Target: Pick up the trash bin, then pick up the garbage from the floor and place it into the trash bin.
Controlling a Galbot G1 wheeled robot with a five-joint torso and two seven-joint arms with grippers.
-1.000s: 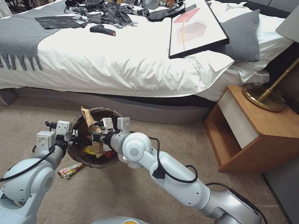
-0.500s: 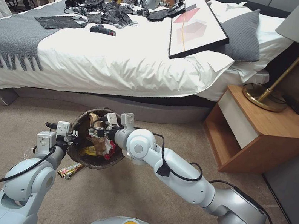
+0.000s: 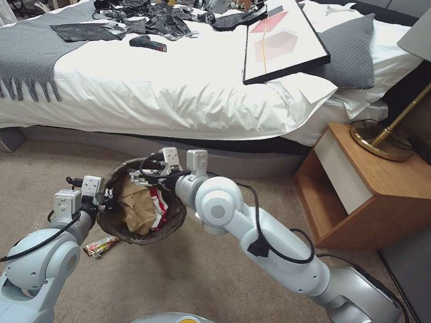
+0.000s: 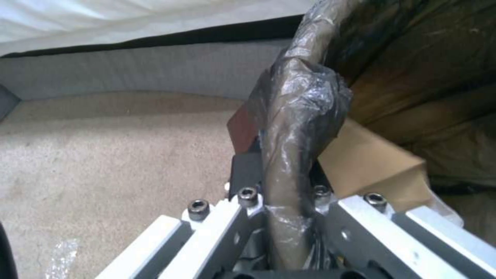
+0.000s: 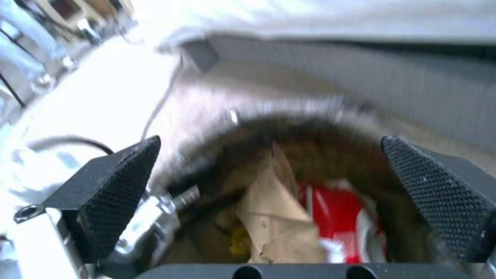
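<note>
A: How do the jaws of the left gripper (image 3: 105,194) stand?

B: They are closed on the bag-wrapped rim of the trash bin (image 3: 172,224). In the left wrist view the brown liner (image 4: 297,100) is bunched into a fold that runs down between the two metal jaw blocks, with a corner of brown cardboard (image 4: 369,164) just inside the rim.

A: And the right gripper (image 3: 138,176)?

B: Spread wide and holding nothing. In the right wrist view its two black textured pads (image 5: 121,190) stand far apart, with the mouth of the bin (image 5: 398,217) between and beyond them. From the head camera it hangs over the bin's far rim, at about twelve o'clock of the opening.

A: What lies inside the bin?

B: A crumpled brown paper bag (image 3: 137,209) fills the middle, a red wrapper (image 3: 157,204) is at its three o'clock side, and a little yellow (image 5: 238,242) shows beside the paper.

A: Where is the bin?

B: Held up off the beige carpet (image 3: 189,284) in front of the robot, near the bed's grey base (image 3: 135,145), tipped so its opening faces the head camera. The left gripper grips it at nine o'clock.

A: Any garbage outside it?

B: One yellow and red snack wrapper (image 3: 100,245) lies on the carpet at about seven o'clock from the bin, just beside the left forearm.
</note>
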